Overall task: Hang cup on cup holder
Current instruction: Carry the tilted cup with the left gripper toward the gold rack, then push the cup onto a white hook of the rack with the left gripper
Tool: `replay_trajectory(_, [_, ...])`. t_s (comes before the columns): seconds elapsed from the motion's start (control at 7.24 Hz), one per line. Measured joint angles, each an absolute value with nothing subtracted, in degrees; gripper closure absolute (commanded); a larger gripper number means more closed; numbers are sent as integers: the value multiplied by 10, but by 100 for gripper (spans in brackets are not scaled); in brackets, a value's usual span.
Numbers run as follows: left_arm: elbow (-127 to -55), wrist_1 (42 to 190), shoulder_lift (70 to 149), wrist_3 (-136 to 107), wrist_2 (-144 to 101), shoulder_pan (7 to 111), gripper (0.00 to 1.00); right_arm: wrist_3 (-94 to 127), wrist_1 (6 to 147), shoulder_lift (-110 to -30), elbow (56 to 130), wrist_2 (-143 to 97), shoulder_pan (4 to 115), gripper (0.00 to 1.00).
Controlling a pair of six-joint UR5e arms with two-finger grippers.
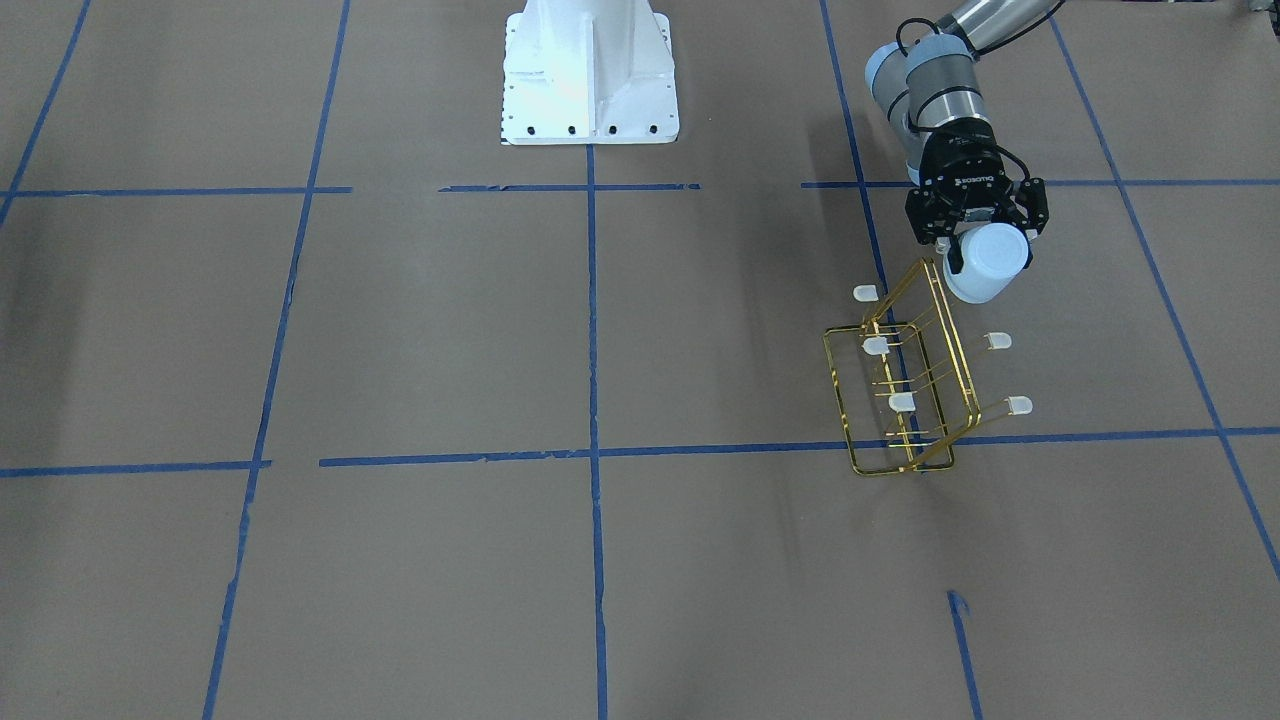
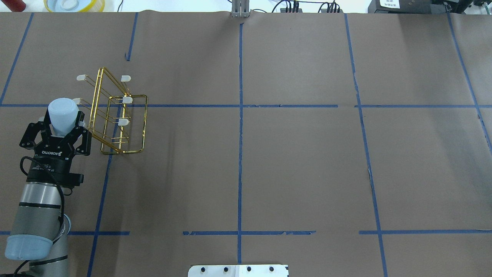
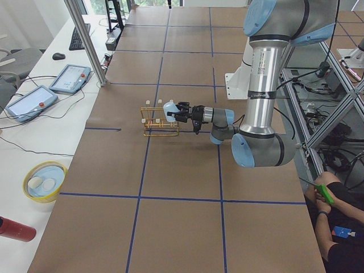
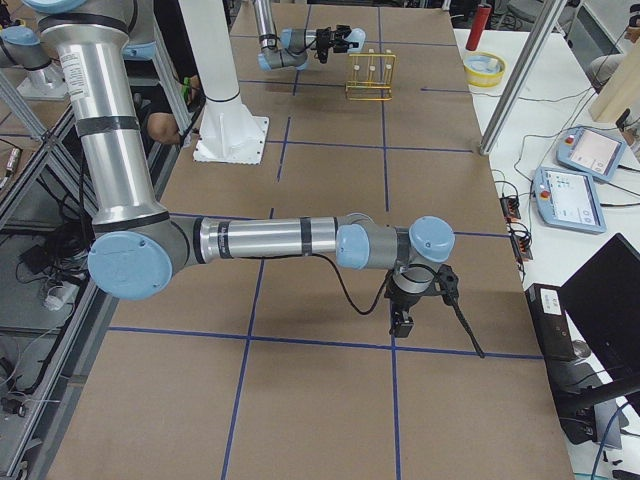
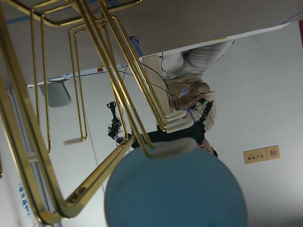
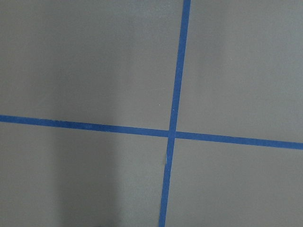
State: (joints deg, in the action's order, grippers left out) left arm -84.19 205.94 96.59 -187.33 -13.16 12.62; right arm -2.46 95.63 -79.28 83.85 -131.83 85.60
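Note:
My left gripper (image 1: 986,243) is shut on the pale blue-white cup (image 1: 990,265) and holds it above the table, right beside the gold wire cup holder (image 1: 900,468). In the overhead view the cup (image 2: 62,110) sits between the fingers, just left of the cup holder (image 2: 146,123). In the left wrist view the cup (image 5: 175,194) fills the bottom, and a whitish prong cap (image 5: 173,147) lies against its upper edge. My right gripper (image 4: 405,310) hangs well above bare table far from both. It is wide open.
The white robot base (image 1: 590,70) stands at the table's robot-side edge. A yellow bowl (image 2: 75,4) and a red bottle (image 2: 13,4) sit beyond the far edge. Blue tape lines cross the brown table cover.

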Motion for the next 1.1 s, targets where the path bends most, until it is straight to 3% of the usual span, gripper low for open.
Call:
replay_trajectory(0.14, [-839,2059,966,-1880,-132,125,100,-25,956,-793,838,-1318,856,0])
replay_trajectory(0.28, [-837,2059,965,-1886,-132,125,93,-25,956,-793,838,-1318,856,0])
replay_trajectory(0.41, [-836,2059,965,-1888,-132,125,54,-25,956,-793,838,-1318,856,0])
replay_trajectory(0.55, [-836,2059,964,-1889,-134,125,1,-25,956,-793,838,-1318,856,0])
replay_trajectory(1.1, [-841,2059,961,-1890,-138,125,0,-25,956,-793,838,-1318,856,0])
